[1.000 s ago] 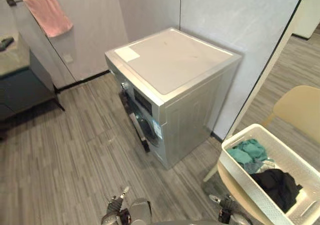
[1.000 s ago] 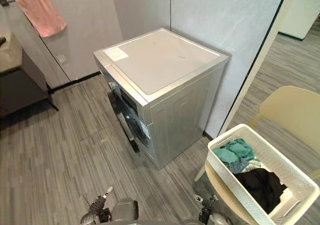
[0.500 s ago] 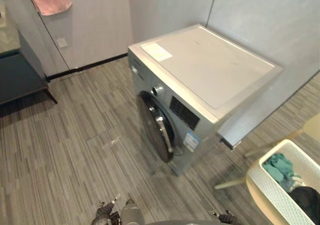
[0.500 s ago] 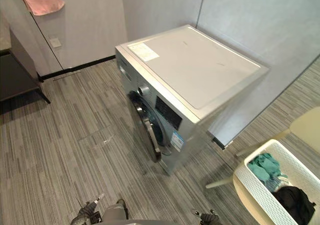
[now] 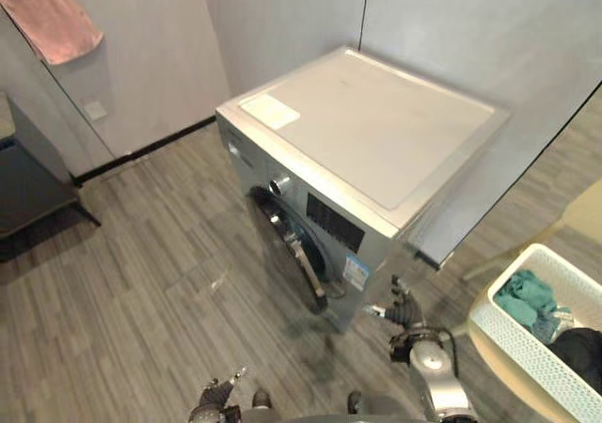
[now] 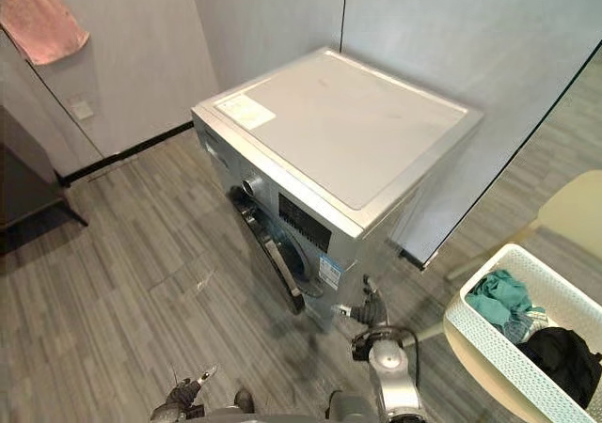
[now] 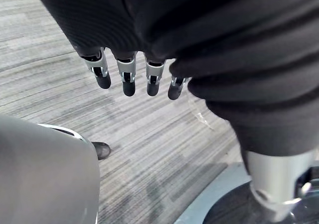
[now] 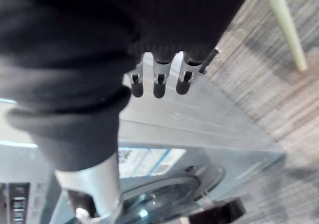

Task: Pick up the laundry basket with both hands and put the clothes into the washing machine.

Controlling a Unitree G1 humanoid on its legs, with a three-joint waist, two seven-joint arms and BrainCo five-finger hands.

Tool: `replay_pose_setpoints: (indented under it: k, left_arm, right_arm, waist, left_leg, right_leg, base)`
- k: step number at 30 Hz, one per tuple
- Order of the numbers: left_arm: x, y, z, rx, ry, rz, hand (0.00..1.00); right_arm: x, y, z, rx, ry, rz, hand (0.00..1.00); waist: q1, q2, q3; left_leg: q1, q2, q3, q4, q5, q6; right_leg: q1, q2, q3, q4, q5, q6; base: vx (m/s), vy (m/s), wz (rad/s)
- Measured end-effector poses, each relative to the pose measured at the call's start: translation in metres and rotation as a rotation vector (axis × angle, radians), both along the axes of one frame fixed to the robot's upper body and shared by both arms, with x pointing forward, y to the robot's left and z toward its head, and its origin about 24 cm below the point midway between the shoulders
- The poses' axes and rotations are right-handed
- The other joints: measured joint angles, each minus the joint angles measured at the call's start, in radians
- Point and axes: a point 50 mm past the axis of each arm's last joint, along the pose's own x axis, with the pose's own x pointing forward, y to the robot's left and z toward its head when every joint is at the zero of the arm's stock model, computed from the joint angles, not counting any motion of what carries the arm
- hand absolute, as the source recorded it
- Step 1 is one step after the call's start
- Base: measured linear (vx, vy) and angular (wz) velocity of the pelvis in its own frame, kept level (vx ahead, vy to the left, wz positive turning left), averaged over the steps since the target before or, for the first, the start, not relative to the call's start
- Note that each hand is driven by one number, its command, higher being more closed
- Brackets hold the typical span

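White plastic laundry basket (image 6: pixel 484 346) sitting ungrasped, teal-and-black clothes (image 6: pixel 494 293) inside — left robot hand (image 7: pixel 127 79), right robot hand (image 8: pixel 158 84) hovering slack-fingered, empty.

Boxy silver-grey washing machine (image 5: pixel 376 141): smooth metal casing, satin top, glossy dark door glass. White perforated laundry basket (image 6: pixel 494 357), four o'clock: matt plastic. Pink towel (image 5: pixel 52 14), ten o'clock: soft cloth. Grey plank floor (image 5: pixel 141 282): matt wood-grain.

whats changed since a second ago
The right hand has risen from the view's lower edge to just in front of the washing machine, open and empty. The camera swung, so the room only seems shifted. The left hand stays low and open; the laundry basket still sits on the chair, clothes inside.
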Motion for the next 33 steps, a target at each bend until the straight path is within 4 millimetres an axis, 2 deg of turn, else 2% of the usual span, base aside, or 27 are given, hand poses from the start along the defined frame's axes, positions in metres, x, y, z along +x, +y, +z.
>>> replay_pose_setpoints:
  k: [1,4,7,10,13,15,17,20,24,29,33]
  left_arm:
    - [-0.001,0.001,0.0,0.007,0.003,0.014,0.0]
    - [0.003,0.006,0.001,0.019,-0.003,0.01,0.0]
    - [0.002,0.006,0.001,0.018,0.009,0.008,0.0]
    - [0.002,0.005,0.001,0.016,0.015,0.005,0.0]
    - [0.001,0.002,0.0,0.009,0.019,0.001,0.0]
    - [0.001,0.0,0.0,0.004,0.021,-0.008,0.0]
    - [0.001,-0.003,-0.001,-0.003,0.02,-0.01,0.0]
    - [0.001,-0.004,-0.001,-0.002,0.021,-0.015,0.0]
    - [0.002,-0.005,0.0,0.005,0.023,-0.049,0.0]
    - [0.003,-0.006,-0.001,-0.01,0.018,-0.061,0.0]
    - [0.003,-0.006,0.0,-0.011,0.017,-0.064,0.0]
  right_arm:
    - [0.001,0.002,0.001,-0.009,-0.006,0.03,0.0]
    - [0.001,0.006,0.003,-0.018,-0.012,0.058,0.0]
    - [0.0,0.002,0.003,-0.04,-0.009,0.068,0.0]
    - [0.0,0.0,0.003,-0.054,-0.007,0.085,0.0]
    - [-0.002,0.0,0.001,-0.053,0.004,0.108,0.0]
    - [-0.006,0.004,-0.005,-0.063,0.038,0.146,0.0]
    - [-0.02,0.006,-0.021,-0.088,0.118,0.182,0.0]
    - [-0.038,0.005,-0.039,-0.104,0.213,0.183,0.0]
    - [-0.052,-0.004,-0.051,-0.124,0.293,0.165,0.0]
    - [-0.055,-0.002,-0.053,-0.104,0.312,0.189,0.0]
    - [-0.046,0.008,-0.044,-0.066,0.261,0.231,0.0]
  waist:
    - [-0.002,0.007,-0.001]
    - [-0.009,-0.012,0.006]
    - [-0.01,-0.014,0.005]
    - [-0.015,-0.008,0.008]
    - [-0.031,0.011,0.014]
    - [-0.034,0.024,0.02]
    - [-0.031,0.037,0.025]
    - [-0.035,0.042,0.029]
    - [-0.038,0.042,0.029]
    - [-0.039,0.041,0.03]
    - [-0.038,0.04,0.031]
  left_leg:
    - [0.004,0.003,0.0,-0.008,0.025,-0.009]
    - [0.005,-0.005,0.017,-0.015,0.031,-0.018]
    - [0.001,-0.014,0.031,-0.019,0.032,-0.017]
    - [0.004,-0.018,0.038,-0.02,0.033,-0.017]
    - [0.004,-0.019,0.038,-0.038,0.042,-0.008]
    - [0.008,-0.019,0.041,-0.051,0.047,-0.005]
    - [0.012,-0.018,0.049,-0.055,0.048,-0.004]
    - [0.018,-0.019,0.062,-0.064,0.048,-0.004]
    - [0.024,-0.021,0.08,-0.073,0.048,-0.004]
    - [0.037,-0.021,0.104,-0.074,0.047,-0.004]
    - [0.04,-0.021,0.11,-0.074,0.047,-0.004]
  right_leg:
    - [-0.001,0.005,0.006,-0.005,0.002,-0.003]
    - [0.001,0.004,0.017,-0.027,0.01,0.001]
    - [0.01,0.001,0.033,-0.072,0.037,0.009]
    - [0.021,-0.002,0.04,-0.097,0.049,0.014]
    - [0.019,-0.003,0.04,-0.108,0.055,0.014]
    - [0.017,-0.002,0.042,-0.113,0.057,0.014]
    - [0.018,0.002,0.055,-0.124,0.067,0.014]
    - [0.017,0.003,0.069,-0.133,0.073,0.017]
    - [0.017,0.004,0.086,-0.147,0.08,0.02]
    - [0.021,0.007,0.109,-0.15,0.084,0.021]
    - [0.02,0.009,0.117,-0.151,0.088,0.022]
  base:
    - [0.04,-0.039,-0.16]
    - [0.05,0.016,-0.16]
    - [0.06,0.056,-0.12]
    - [0.02,0.042,-0.07]
    - [-0.02,0.011,0.03]
    - [-0.01,0.003,-0.03]
    - [0.0,0.008,-0.14]
    - [0.02,0.012,-0.12]
    - [0.02,0.016,-0.14]
    - [0.02,0.009,-0.14]
    - [-0.01,0.005,-0.06]
